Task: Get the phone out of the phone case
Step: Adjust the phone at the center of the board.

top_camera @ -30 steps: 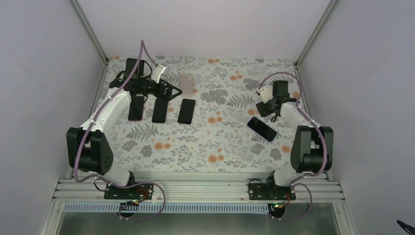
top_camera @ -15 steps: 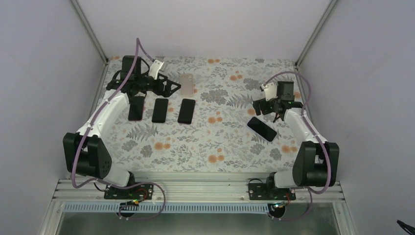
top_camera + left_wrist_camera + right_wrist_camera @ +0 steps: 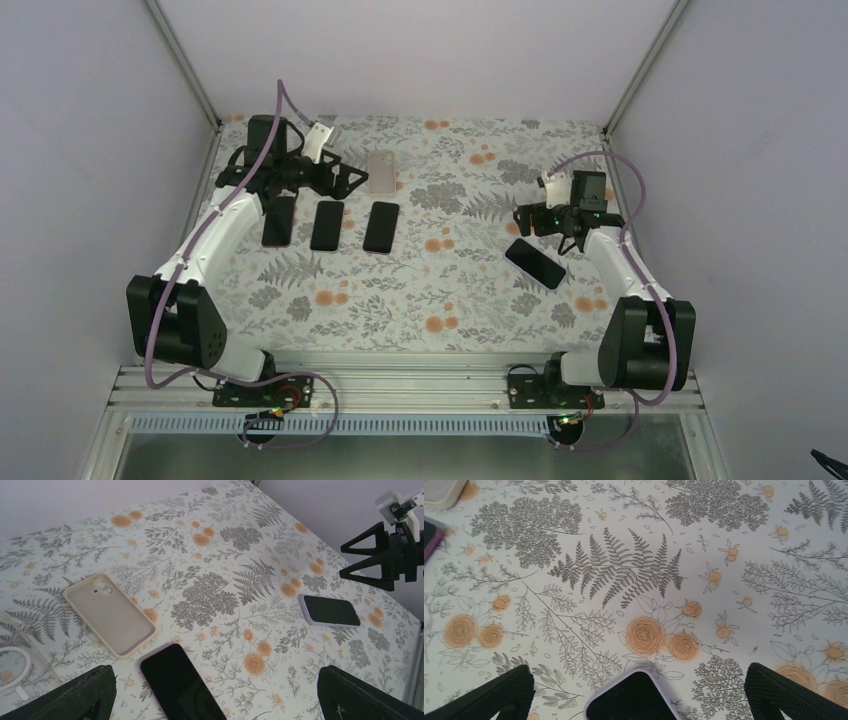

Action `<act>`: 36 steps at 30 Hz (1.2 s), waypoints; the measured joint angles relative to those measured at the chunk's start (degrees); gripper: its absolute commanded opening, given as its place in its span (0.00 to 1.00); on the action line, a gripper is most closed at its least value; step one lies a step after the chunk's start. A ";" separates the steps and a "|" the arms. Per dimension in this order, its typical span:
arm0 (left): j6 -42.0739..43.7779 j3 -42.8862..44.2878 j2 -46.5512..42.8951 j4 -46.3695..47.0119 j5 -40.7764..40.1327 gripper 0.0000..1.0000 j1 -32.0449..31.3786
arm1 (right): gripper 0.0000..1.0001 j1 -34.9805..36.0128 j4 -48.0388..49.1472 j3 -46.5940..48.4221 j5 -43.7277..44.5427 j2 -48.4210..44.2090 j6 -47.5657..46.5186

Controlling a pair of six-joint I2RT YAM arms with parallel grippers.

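Observation:
A black phone in a lilac case (image 3: 535, 263) lies flat, screen up, at the right of the floral table. It also shows in the right wrist view (image 3: 633, 700) and the left wrist view (image 3: 330, 610). My right gripper (image 3: 537, 220) is open and empty, hovering just behind the phone's far corner; its fingers (image 3: 499, 692) stand wide on either side. My left gripper (image 3: 350, 180) is open and empty above the far left, near a beige empty case (image 3: 382, 171). That case lies open side up in the left wrist view (image 3: 110, 614).
Three dark phones (image 3: 278, 220), (image 3: 326, 225), (image 3: 381, 226) lie in a row at the left; one lies below my left gripper (image 3: 182, 685). A clear case (image 3: 15, 652) lies at the far left. White walls enclose the table.
My right wrist has risen a little and turned, and its gripper, now opened wider, still hangs by the lilac-cased phone's far end. My left gripper shifted slightly toward the back. No object has moved.

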 measured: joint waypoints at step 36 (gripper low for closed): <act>-0.76 -4.33 -3.17 1.46 0.48 1.00 3.08 | 0.99 -4.04 0.11 -1.03 -9.18 10.21 9.18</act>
